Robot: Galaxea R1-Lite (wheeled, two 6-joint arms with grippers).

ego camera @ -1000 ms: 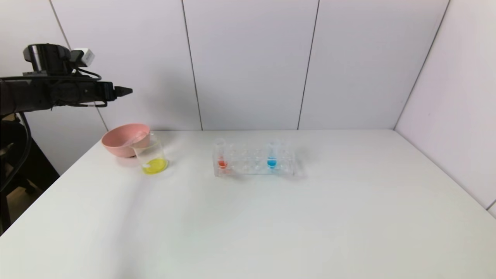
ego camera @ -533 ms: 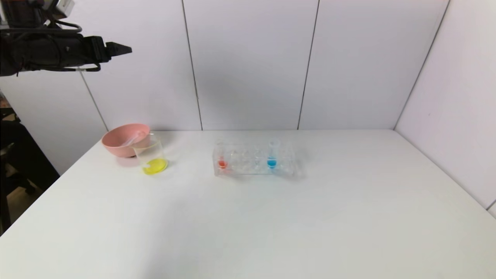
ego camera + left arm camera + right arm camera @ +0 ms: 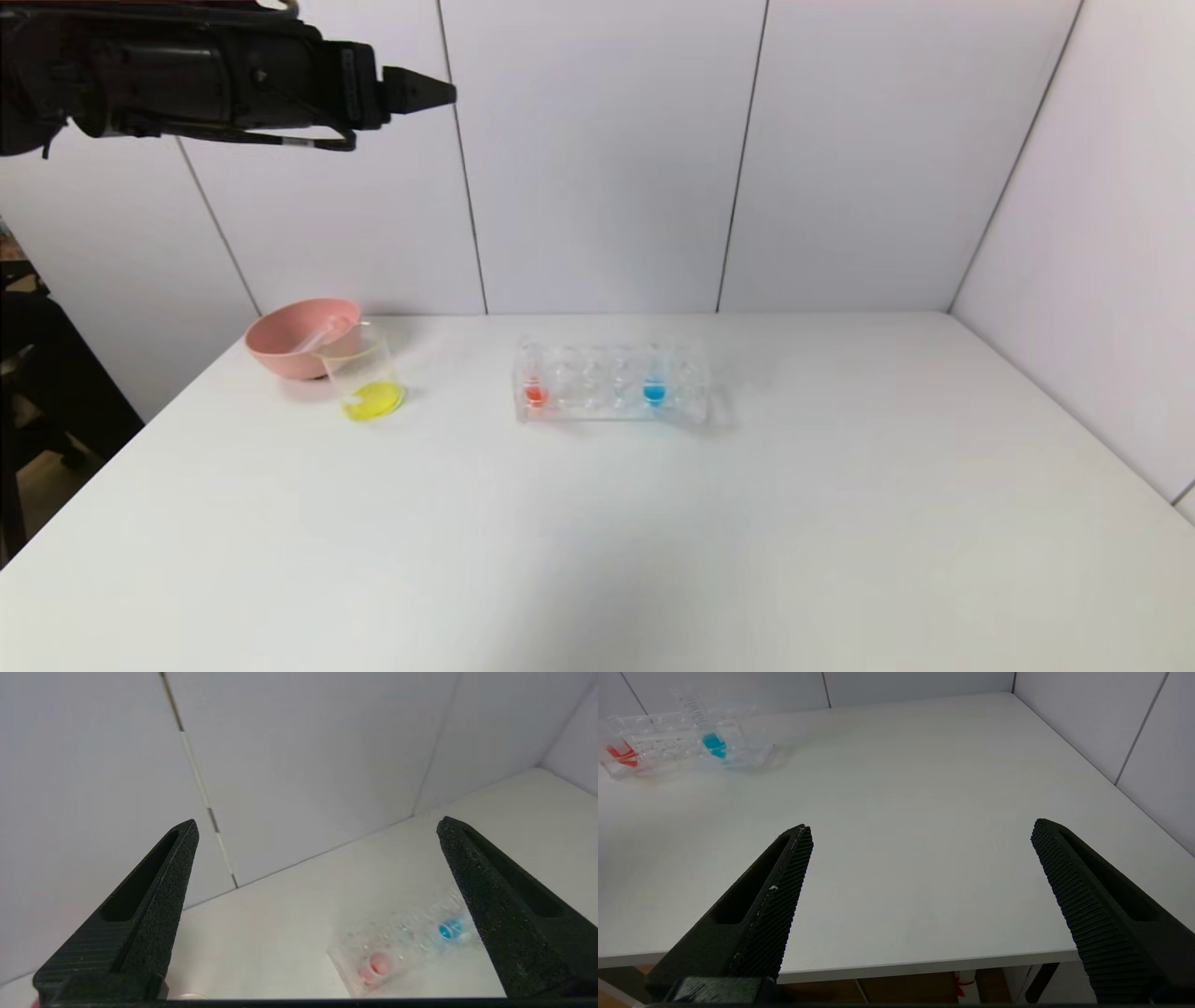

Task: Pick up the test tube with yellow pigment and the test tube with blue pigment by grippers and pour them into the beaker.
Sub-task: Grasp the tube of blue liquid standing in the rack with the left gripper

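The beaker (image 3: 364, 378) stands at the back left of the table with yellow liquid in its bottom. The test tube with blue pigment (image 3: 655, 381) stands upright in the clear rack (image 3: 611, 385); it also shows in the left wrist view (image 3: 451, 929) and the right wrist view (image 3: 712, 742). No tube holding yellow liquid shows; a slim clear tube (image 3: 317, 334) lies in the pink bowl. My left gripper (image 3: 439, 93) is open and empty, high above the table between beaker and rack (image 3: 317, 828). My right gripper (image 3: 920, 828) is open and empty at the table's front edge.
A pink bowl (image 3: 280, 345) sits just behind the beaker, touching it. A tube with orange-red liquid (image 3: 534, 385) stands at the rack's left end. White walls close the back and right of the table (image 3: 653, 560).
My left arm has risen and then swung right, from beside the bowl to high above the space between beaker and rack. The things on the table have not moved.
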